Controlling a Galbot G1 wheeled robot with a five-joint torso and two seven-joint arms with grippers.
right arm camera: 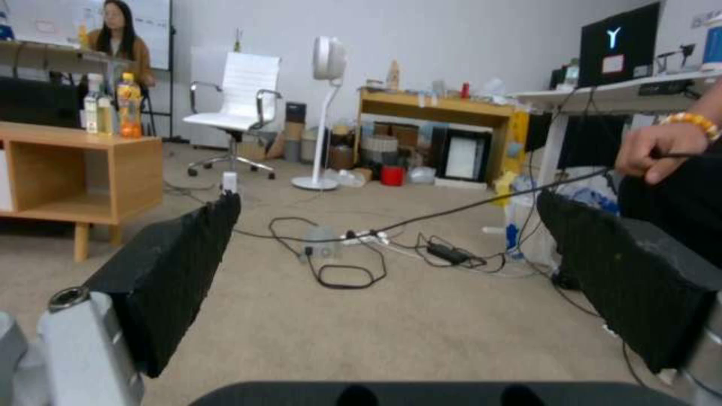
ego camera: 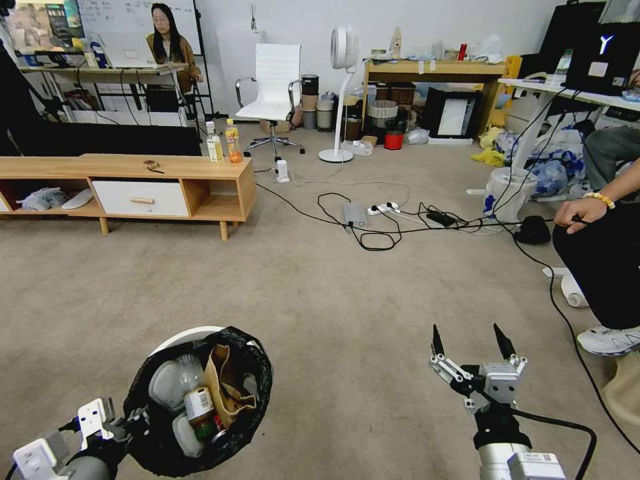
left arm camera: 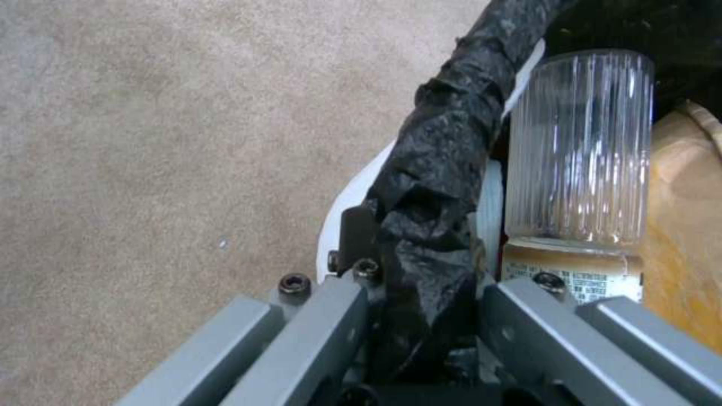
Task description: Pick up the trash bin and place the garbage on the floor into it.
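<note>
Left claw [ego camera: 100, 427]: clenched on the bag-wrapped rim of the small round white plastic trash bin lined w/ crinkly black bag [ego camera: 200, 400], lower left of the head view. In the left wrist view the grey fingers [left arm camera: 331, 327] sat either side of the rim, one inside, one outside, so the bin [left arm camera: 444, 169] hung by its lip, prob. to keep the mouth open and facing up.

Bin position: held off the flat beige-tan short-pile carpet floor [ego camera: 320, 287], tilted a bit toward the camera, opening visible.

Garbage in bin: clear ribbed plastic bottle w/ printed label [ego camera: 193, 393], torn brown cardboard piece [ego camera: 223, 383], smooth rounded pale grey-white pieces. Something red low inside, too small to tell. In the left wrist view the ribbed bottle [left arm camera: 579, 146] lay inside, apart from the rim.

Right claw [ego camera: 470, 363]: released, black-padded fingers spread wide, holding nothing, lower right of the head view, above bare carpet; looked ready for another pick.

Floor near robot: no loose litter seen on the carpet ahead, so the task looked nearly or fully done (judgement).

Materials: bag thin, wrinkled, glossy; bin wall smooth hard plastic; bottle stiff, see-through; cardboard matte, bent; carpet dull, fine nap.

Background: low wooden TV table [ego camera: 133, 183] at upper left, cables [ego camera: 373, 227] mid-frame.
</note>
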